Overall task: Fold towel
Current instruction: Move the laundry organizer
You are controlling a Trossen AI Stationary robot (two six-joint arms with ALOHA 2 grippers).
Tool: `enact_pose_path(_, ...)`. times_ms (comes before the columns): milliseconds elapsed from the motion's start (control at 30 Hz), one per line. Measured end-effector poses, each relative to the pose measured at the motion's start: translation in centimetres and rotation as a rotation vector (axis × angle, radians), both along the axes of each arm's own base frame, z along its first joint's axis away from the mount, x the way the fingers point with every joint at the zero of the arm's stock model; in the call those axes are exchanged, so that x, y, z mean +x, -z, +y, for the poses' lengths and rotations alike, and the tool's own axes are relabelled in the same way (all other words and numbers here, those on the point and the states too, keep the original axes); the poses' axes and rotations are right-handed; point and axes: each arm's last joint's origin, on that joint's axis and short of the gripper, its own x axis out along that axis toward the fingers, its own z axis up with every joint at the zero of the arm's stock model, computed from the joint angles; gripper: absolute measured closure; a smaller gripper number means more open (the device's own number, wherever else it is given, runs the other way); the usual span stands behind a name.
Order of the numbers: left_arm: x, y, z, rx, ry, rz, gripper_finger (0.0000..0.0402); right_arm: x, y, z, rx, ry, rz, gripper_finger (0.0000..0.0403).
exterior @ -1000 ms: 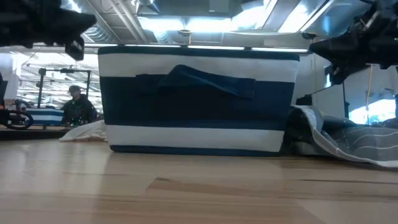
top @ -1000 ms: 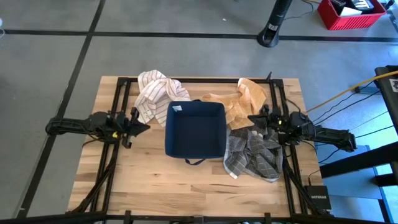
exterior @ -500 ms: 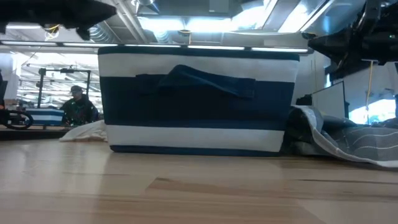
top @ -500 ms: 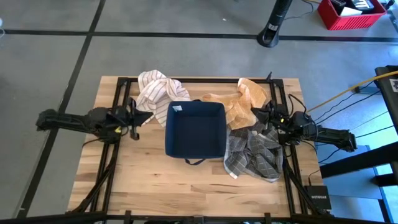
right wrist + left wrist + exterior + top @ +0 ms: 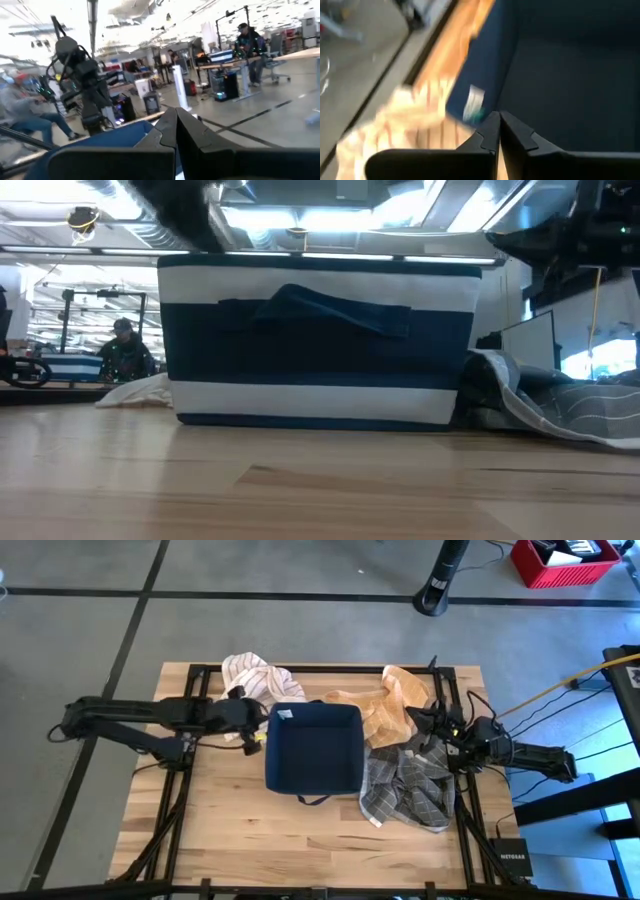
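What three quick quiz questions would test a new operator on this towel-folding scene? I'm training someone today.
1. True or false: the left gripper is shut, beside the navy bin.
2. Which towel lies nearest the left gripper? A) white striped towel B) grey checked towel C) tan towel
3. Fill in: the right gripper is above the ____ towel.

Key: 1 true; 2 A; 3 tan.
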Motion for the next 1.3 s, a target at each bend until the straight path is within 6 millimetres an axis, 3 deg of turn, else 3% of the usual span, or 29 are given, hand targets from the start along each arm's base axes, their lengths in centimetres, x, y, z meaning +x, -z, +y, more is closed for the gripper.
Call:
enact_pose_path(133, -0.8, 0.9, 1.0, -0.049, -0.102, 0.099, 0.0374, 1.1, -0.9, -0.3, -0.025, 0.043, 0.103, 0.0395)
enact_pose_path(300, -1.7, -0.1, 1.4, -0.081, -0.109, 0.024, 0.0318, 3.9, -2.2, -0.7, -0.033, 0.049, 0.263, 0.0380)
enact_pose_path(533, 0.3, -1.4, 2.8, -0.068, -0.027, -0.178, 0.0247, 8.1, -3.4, -1.3, -0.073, 0.046, 0.428, 0.0349)
enact_pose_path(767, 3.9, 1.7, 6.1, -0.110, 0.038, -0.113, 0.0213, 10.2, -1.7, -1.6, -0.076, 0.035, 0.575, 0.0343)
enact_pose_path(1000, 6.0, 4.5, 10.8, -0.123, 0.048, -0.063, 0.0214, 10.2, -0.6, -1.6, -0.078, 0.026, 0.682, 0.0343)
enact_pose_path(1300, 7.3, 7.7, 12.8, -0.230, 0.165, 0.023, 0.0215, 10.2, -0.2, -1.4, -0.030, -0.047, 0.676, 0.0343)
